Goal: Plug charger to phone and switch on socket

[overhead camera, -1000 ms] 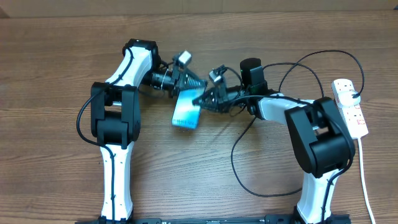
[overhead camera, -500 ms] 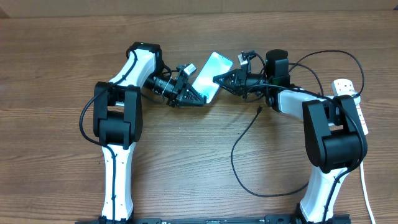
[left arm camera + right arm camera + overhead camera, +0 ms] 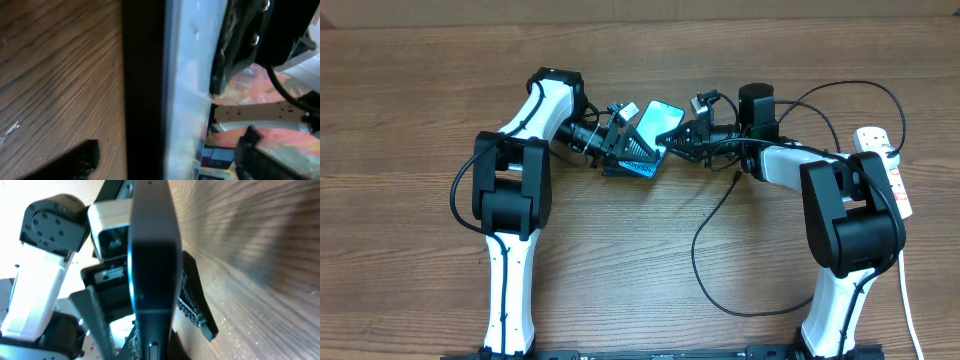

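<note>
The phone [image 3: 660,118] is held in the air, tilted, between the two grippers at the table's middle back. My right gripper [image 3: 672,140] is shut on the phone's right side; its dark edge [image 3: 152,270] fills the right wrist view. My left gripper [image 3: 638,152] is open around the lower left part. In the left wrist view the phone [image 3: 142,90] runs top to bottom, and one finger [image 3: 75,160] stands apart from it. The charger [image 3: 698,245] lies loose on the table, with its tip [image 3: 735,178] free below the right gripper. The socket [image 3: 882,170] lies at the far right.
The charger's thin black cable loops over the table right of centre, past the right arm's base [image 3: 840,300]. The socket's white cord [image 3: 908,300] runs down the right edge. The left arm's base [image 3: 508,290] stands at front left.
The phone has left the table, held in the right gripper, and now leans lower and further left than half a second ago. The left gripper shut, then opened around it.
</note>
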Robot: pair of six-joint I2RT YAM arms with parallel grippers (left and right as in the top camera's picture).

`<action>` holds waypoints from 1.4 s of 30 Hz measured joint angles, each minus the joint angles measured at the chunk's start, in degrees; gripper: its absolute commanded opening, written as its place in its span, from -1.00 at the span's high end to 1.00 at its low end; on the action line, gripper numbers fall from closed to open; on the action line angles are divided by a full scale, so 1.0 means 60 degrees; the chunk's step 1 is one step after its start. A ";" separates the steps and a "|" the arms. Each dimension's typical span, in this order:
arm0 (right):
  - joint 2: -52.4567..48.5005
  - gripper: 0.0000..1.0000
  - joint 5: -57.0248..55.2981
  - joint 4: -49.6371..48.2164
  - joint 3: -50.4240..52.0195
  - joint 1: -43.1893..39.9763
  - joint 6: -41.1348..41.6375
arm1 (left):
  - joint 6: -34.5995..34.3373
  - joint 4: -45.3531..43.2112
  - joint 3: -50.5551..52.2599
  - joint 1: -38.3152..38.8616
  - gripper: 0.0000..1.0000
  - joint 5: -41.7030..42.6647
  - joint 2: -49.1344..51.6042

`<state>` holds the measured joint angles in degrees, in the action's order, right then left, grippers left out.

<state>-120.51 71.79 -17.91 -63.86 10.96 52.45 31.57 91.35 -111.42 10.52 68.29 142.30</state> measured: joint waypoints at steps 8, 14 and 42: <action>0.0000 0.93 0.0437 0.0776 0.0000 0.0058 -0.0248 | 0.0040 -0.0018 0.0004 -0.0055 0.35 0.0036 0.0000; 0.0000 0.93 0.0193 0.0845 0.0000 0.0317 -0.0583 | -0.0058 0.0040 0.0004 -0.0182 0.92 0.0226 0.0000; 0.0000 0.02 -0.0750 0.0852 0.0000 0.0113 -0.1042 | -0.0477 0.0852 0.0011 -0.0255 0.91 -0.0601 0.0000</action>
<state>-120.51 67.29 -12.80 -63.86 11.64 46.19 28.71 96.47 -111.35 8.99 64.69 142.30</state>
